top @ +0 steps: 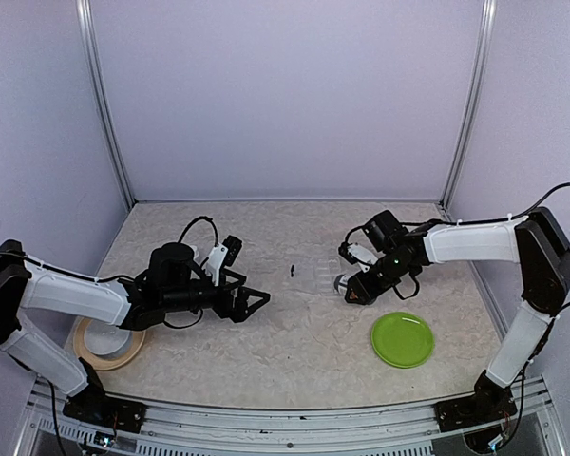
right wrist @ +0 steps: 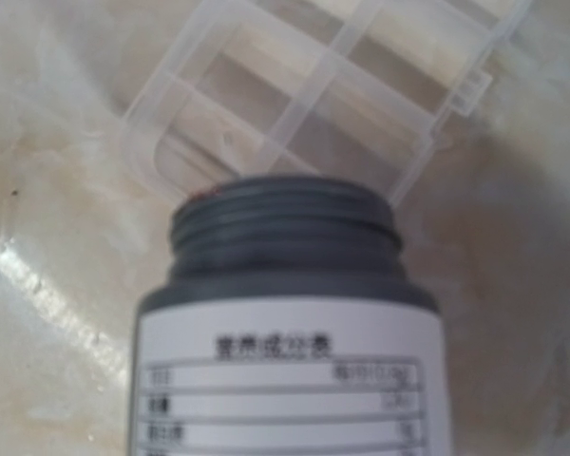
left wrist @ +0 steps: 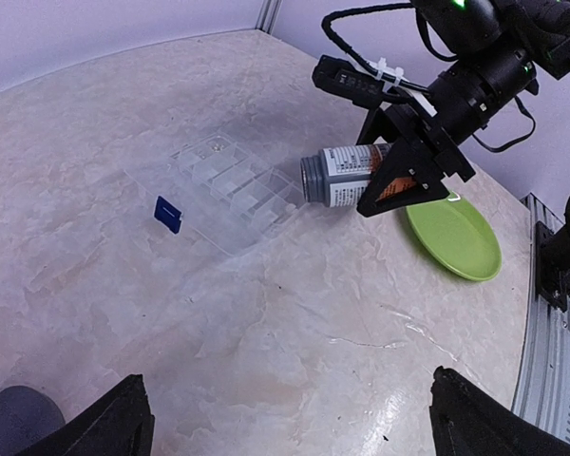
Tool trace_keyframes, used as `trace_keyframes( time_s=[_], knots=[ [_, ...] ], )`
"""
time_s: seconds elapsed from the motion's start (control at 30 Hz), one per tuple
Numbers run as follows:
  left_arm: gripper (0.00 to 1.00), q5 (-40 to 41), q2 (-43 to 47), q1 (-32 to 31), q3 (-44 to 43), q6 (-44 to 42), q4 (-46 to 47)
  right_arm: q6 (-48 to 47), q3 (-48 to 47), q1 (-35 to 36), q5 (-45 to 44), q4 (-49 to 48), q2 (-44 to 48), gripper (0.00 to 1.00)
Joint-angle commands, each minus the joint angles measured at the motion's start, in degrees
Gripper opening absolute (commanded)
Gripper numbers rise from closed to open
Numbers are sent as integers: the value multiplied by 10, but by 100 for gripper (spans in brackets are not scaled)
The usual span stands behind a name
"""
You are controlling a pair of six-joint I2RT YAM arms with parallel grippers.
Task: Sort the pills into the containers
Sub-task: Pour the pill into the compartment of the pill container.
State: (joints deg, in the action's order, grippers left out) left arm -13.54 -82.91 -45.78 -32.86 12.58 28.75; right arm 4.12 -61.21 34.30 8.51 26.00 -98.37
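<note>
My right gripper (top: 354,289) is shut on a gray bottle (left wrist: 347,175) with a white-and-orange label, held on its side just above the table. The bottle's gray threaded neck (right wrist: 285,233) points at the edge of a clear compartment box (left wrist: 223,190) lying flat mid-table. In the right wrist view the bottle fills the lower half and hides my fingers. A small dark blue piece (left wrist: 167,214) sits at the box's left edge. No pills show clearly. My left gripper (left wrist: 294,418) hangs open over bare table, left of the box, with nothing between its fingers.
A flat green plate (top: 402,338) lies near the front right, just behind the right gripper in the left wrist view. A white bowl on a tan plate (top: 107,342) sits at the front left under the left arm. Walls and metal posts close the back and sides.
</note>
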Motion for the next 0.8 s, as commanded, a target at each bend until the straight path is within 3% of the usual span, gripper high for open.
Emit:
trace_keyframes(
  time_s=[0.0,0.77],
  knots=[
    [99,-7,-6,-2,-6,-3,10,-3,-15,-6,7,9,-9,0],
    [99,-7,-11,-3,-8,-3,10,-7,-37,-10,9,42,-16,0]
  ],
)
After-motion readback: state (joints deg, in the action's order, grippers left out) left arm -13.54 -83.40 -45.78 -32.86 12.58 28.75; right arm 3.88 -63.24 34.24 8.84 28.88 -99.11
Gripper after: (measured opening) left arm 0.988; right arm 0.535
